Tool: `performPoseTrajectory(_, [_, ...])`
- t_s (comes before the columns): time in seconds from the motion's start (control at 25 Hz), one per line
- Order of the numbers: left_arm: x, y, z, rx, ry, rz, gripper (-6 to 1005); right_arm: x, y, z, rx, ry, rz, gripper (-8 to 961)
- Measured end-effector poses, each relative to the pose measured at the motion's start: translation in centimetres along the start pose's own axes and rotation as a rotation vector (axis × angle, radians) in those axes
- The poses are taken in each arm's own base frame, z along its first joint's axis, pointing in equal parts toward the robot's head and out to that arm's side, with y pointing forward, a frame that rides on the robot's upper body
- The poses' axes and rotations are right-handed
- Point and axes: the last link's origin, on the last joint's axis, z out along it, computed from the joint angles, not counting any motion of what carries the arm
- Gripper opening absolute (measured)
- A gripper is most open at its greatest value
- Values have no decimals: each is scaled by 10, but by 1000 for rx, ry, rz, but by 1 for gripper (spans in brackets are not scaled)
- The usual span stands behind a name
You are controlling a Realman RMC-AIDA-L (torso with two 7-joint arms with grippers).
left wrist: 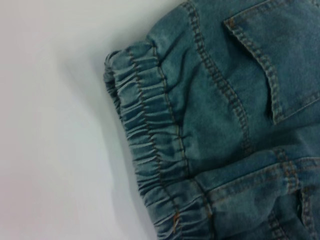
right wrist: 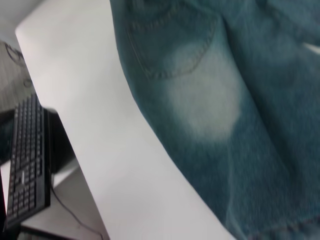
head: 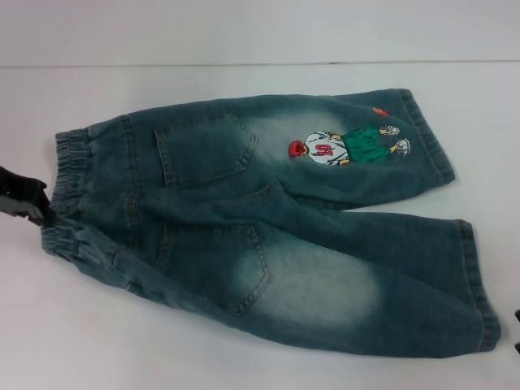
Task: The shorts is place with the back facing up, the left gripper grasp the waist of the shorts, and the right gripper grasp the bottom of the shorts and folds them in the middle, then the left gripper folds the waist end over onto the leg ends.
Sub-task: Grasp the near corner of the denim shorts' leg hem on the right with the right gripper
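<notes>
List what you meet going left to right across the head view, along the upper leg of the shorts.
Left end effector → elastic waistband → upper back pocket → embroidered cartoon figure → leg hem, all on the white table.

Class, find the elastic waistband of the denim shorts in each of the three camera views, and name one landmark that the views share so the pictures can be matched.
Head view: the waistband runs along the shorts' left end, beside the left gripper.
Left wrist view: the waistband runs diagonally through the middle, its gathers showing.
Right wrist view: not in it; a leg, the table and a keyboard show.
Shared landmark: the back pocket with its stitched outline.
</notes>
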Motion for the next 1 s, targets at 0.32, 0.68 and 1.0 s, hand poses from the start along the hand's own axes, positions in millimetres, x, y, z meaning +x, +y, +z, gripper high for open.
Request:
performPoseTrajectory(0.32, [2,4,3,-3,-2,11,29,-1,-8,10,35,114,9,726])
performPoseTrajectory(0.68, [0,4,4,-8,-7,10,30,-15,-5,24,17,155,-34,726])
performPoseTrajectory(1.0, [0,7,5,-15,-10,23,30,-22,-4,37,9,184,-66,715])
